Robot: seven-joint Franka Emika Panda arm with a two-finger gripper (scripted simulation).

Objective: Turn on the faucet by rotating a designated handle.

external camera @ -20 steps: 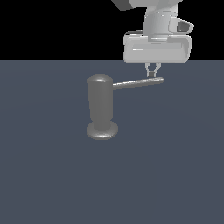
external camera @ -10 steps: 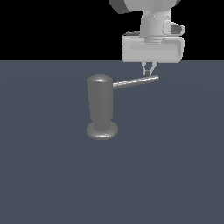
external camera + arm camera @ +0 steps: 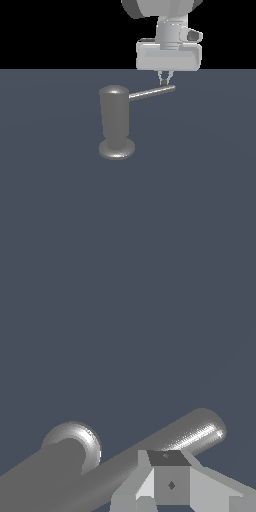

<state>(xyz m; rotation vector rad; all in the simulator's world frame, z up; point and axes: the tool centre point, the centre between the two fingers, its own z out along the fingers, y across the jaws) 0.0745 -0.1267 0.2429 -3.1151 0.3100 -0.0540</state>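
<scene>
The faucet (image 3: 116,122) is a dull grey upright cylinder with a domed top and a flared round base. The handle (image 3: 152,92), a slim rod, juts from near its top toward the exterior view's right. My gripper (image 3: 164,79) hangs just over the rod near its rounded tip, fingers pressed together with nothing between them. In the wrist view the shut gripper (image 3: 167,481) sits against the side of the handle (image 3: 195,433), with the faucet (image 3: 50,466) body running off beside it.
A flat dark blue-grey surface (image 3: 200,190) carries the faucet. The arm's white wrist block (image 3: 169,55) hangs above the handle's outer end.
My gripper has shifted toward the exterior view's left. The handle's tip has moved the same way with it and the rod looks shorter, swung a little away.
</scene>
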